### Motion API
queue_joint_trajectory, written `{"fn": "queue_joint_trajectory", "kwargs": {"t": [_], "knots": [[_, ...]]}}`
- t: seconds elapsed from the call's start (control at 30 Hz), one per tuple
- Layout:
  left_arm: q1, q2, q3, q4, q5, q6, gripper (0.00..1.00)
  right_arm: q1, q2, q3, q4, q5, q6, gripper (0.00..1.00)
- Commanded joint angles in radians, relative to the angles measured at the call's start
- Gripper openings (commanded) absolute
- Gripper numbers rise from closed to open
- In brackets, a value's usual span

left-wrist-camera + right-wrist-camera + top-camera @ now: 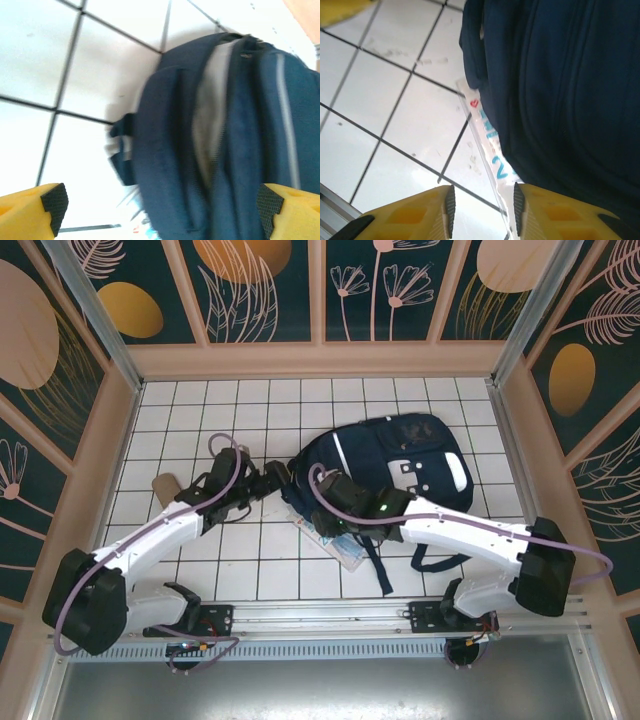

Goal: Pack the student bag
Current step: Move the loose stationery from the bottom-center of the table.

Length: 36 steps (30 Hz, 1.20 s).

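The large dark navy fabric backpack (400,455) (240,150) (560,100) lies right of centre on the white tiled floor (200,430), its grey-lined opening facing left. A clear plastic packet with blue print (342,546) (487,135) pokes out from under its near-left edge. The left gripper (275,480) (160,210) hangs released, jaws wide, just left of the opening. The right gripper (335,515) (482,210) hovers above the packet's edge, jaws narrowly apart.

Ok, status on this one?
Left end effector wide open at bag mouth. Right end effector part open above clear plastic sheet. Sheet partly under bag.
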Motion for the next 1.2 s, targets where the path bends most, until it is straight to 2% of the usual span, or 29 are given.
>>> {"fn": "queue_joint_trajectory", "kwargs": {"t": [0.0, 0.1, 0.3, 0.5, 0.6, 0.73, 1.03, 1.17], "knots": [[0.011, -0.050, -0.045, -0.031, -0.044, -0.024, 0.98, 0.037, 0.037, -0.012, 0.031, 0.037, 0.025, 0.36], [0.013, -0.069, -0.073, -0.036, -0.055, -0.034, 0.98, 0.036, 0.079, -0.072, 0.079, -0.018, 0.030, 0.35], [0.014, -0.097, -0.097, -0.058, -0.061, -0.035, 0.99, 0.002, 0.151, -0.180, 0.185, -0.039, 0.025, 0.37], [0.016, -0.142, -0.109, -0.096, -0.082, -0.033, 0.98, -0.030, 0.260, -0.193, 0.262, -0.060, -0.002, 0.39], [0.017, -0.171, -0.106, -0.130, -0.103, -0.026, 0.98, -0.024, 0.318, -0.188, 0.317, -0.123, 0.002, 0.39], [0.020, -0.222, -0.107, -0.179, -0.143, -0.025, 0.99, 0.010, 0.413, -0.113, 0.359, -0.180, 0.012, 0.39], [0.025, -0.293, -0.159, -0.221, -0.178, -0.037, 0.98, 0.039, 0.628, 0.239, 0.320, -0.252, -0.045, 0.39], [0.025, -0.300, -0.203, -0.180, -0.133, -0.067, 0.99, 0.025, 0.614, 0.306, 0.284, -0.251, -0.043, 0.40]]}}
